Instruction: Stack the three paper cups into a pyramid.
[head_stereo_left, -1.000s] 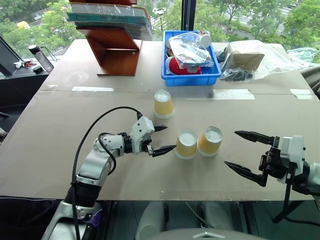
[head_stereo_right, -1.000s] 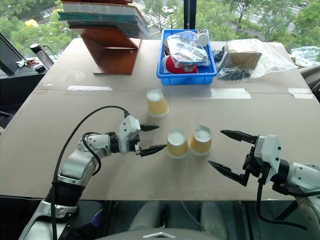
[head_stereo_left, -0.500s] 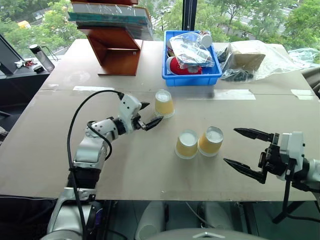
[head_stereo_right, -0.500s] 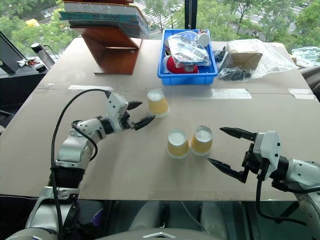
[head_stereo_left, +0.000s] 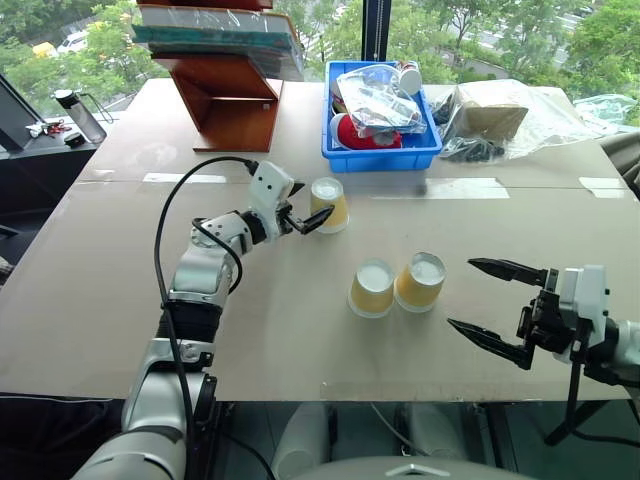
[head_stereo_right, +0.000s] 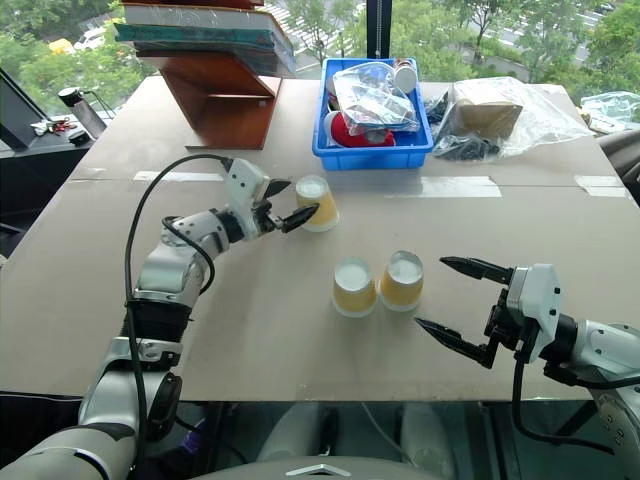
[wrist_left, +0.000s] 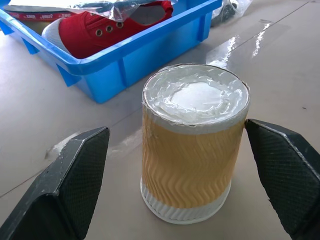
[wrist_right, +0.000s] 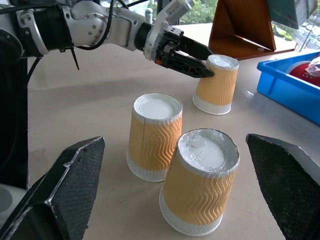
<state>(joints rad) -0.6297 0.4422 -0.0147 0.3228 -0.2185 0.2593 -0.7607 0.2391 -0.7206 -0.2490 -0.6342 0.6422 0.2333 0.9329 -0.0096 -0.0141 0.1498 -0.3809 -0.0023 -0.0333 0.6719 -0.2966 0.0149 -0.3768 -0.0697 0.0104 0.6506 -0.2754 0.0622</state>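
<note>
On the counter (head_stereo_left: 120, 290), near the blue bin (head_stereo_left: 380, 155), the far cup (head_stereo_left: 329, 205) stands upside down, well apart from the other two cups (head_stereo_left: 373, 289) (head_stereo_left: 421, 282), which sit side by side, touching or nearly so, as the base row. The left gripper (wrist_left: 185, 165) is spread wide with its jaws on either side of the far cup, one already touching it. The cup should be centred between the jaws, closed on gently at mid-wall so the paper is not crushed, and lifted straight. The right gripper (head_stereo_left: 492, 314) hangs open and empty beside the pair and is best kept clear.
</note>
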